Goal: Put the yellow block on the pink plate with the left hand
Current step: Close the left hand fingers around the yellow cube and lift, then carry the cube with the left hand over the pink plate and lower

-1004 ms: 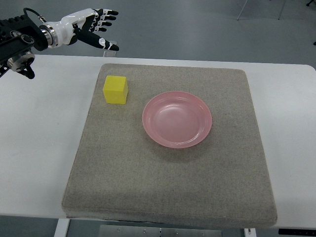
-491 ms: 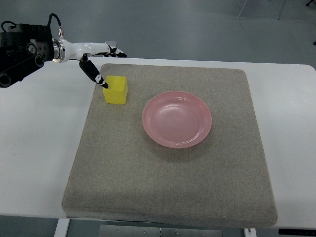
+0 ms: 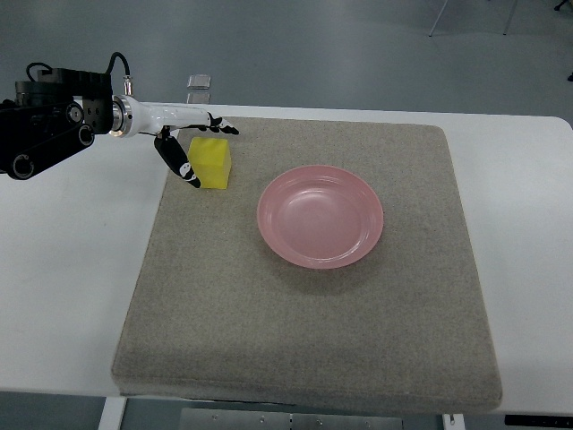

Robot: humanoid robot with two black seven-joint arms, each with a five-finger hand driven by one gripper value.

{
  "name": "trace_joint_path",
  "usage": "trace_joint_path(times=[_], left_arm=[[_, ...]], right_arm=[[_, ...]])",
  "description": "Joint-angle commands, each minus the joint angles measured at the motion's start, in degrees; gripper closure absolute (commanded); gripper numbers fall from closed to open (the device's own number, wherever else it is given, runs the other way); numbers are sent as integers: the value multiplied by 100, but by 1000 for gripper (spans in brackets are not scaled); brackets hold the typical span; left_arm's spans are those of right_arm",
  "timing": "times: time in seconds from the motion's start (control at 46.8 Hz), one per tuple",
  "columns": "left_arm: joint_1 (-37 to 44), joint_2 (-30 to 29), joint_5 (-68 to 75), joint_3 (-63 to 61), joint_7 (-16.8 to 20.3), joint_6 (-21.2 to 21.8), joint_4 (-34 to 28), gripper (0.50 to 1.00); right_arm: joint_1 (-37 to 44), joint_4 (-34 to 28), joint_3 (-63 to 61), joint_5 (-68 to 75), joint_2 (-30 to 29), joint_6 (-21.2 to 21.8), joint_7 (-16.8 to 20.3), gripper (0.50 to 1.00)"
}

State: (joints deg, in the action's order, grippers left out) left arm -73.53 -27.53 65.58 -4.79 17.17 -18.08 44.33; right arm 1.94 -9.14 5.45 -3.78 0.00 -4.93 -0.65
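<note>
White counter (image 3: 72, 269) carries a grey mat (image 3: 304, 340); left hand (image 3: 190, 143) brackets the yellow block (image 3: 211, 163), fingers spread, not clenched, beside the pink plate (image 3: 320, 216).

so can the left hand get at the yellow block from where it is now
Probably yes. The left hand is already at the yellow block, thumb on its near-left side and fingers along its far edge, though not clearly closed. Nothing on the grey mat blocks it.

Lab: white table (image 3: 72, 260) (grey felt mat (image 3: 304, 340)).
</note>
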Motion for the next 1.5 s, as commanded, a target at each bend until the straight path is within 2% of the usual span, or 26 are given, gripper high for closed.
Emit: trace_joint_path(times=[0.0,0.107,0.15,0.363,0.427,0.641,0.748,0.79,0.812,1.111,1.474], left_arm=[[5,2,7,-4,15,23,-3,544],[14,11,-1,4,15,50,-3,579],[23,11,-1,4,15,67,-12,606],[32,116,-1,4,15,67,-56,636],[32,116,7,4,15,76,-56,671],[32,134,16,-4,15,234,-47,731],[32,134,7,-4,15,243,-47,808],[23,134,7,-4,24,234,-47,855],[23,134,7,-4,24,234,-47,859],[-56,142,-107,145,24,410,137,849],[-162,134,-45,646,32,436,1086,840]], right_arm=[[0,0,0,0,0,1,-5,576],[0,0,0,0,0,1,-5,576],[0,0,0,0,0,1,-5,576],[0,0,0,0,0,1,-5,576],[0,0,0,0,0,1,-5,576],[0,0,0,0,0,9,-5,576],[0,0,0,0,0,1,4,576],[0,0,0,0,0,1,4,576],[0,0,0,0,0,1,4,576],[0,0,0,0,0,1,-5,576],[0,0,0,0,0,1,4,576]])
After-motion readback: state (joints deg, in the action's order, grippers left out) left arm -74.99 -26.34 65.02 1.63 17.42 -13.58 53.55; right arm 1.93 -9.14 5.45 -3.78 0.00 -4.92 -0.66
